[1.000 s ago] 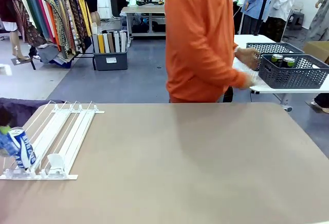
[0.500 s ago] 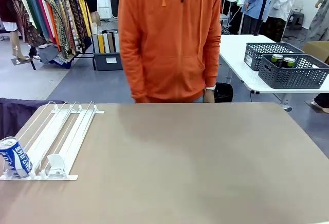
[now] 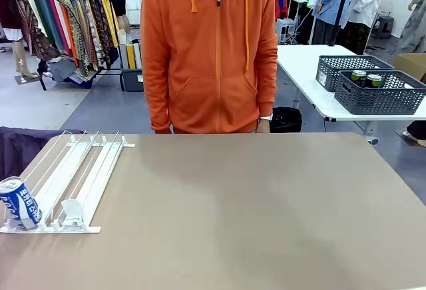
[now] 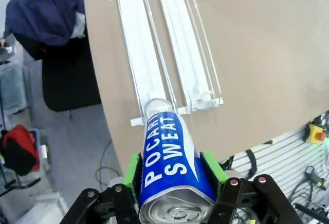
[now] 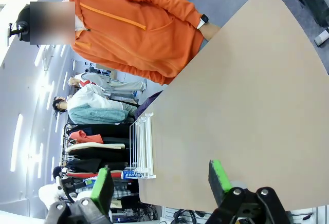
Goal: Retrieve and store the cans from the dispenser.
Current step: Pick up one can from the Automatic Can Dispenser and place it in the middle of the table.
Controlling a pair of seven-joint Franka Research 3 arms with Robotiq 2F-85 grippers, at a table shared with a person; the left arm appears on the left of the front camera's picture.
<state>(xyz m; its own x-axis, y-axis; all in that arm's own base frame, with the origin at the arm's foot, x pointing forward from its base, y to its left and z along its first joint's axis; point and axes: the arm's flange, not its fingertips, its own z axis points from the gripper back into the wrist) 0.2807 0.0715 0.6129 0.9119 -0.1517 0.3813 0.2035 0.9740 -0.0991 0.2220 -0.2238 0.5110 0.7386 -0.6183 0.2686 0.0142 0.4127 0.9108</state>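
Your left gripper (image 4: 174, 176) is squeezing the blue-and-white Pocari Sweat can (image 4: 167, 139) with a green pad (image 4: 132, 170) on each side, likely so it won't slip when lifted. Another can leans at the front left corner of the dispenser (image 4: 154, 54), by the low lip. Your wrist looks down along the rails. Your right gripper (image 5: 160, 179) hangs wide open over the table (image 5: 247, 90), holding nothing.

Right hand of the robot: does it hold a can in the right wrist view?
No, the right hand stands open, its green pads far apart with nothing between them.
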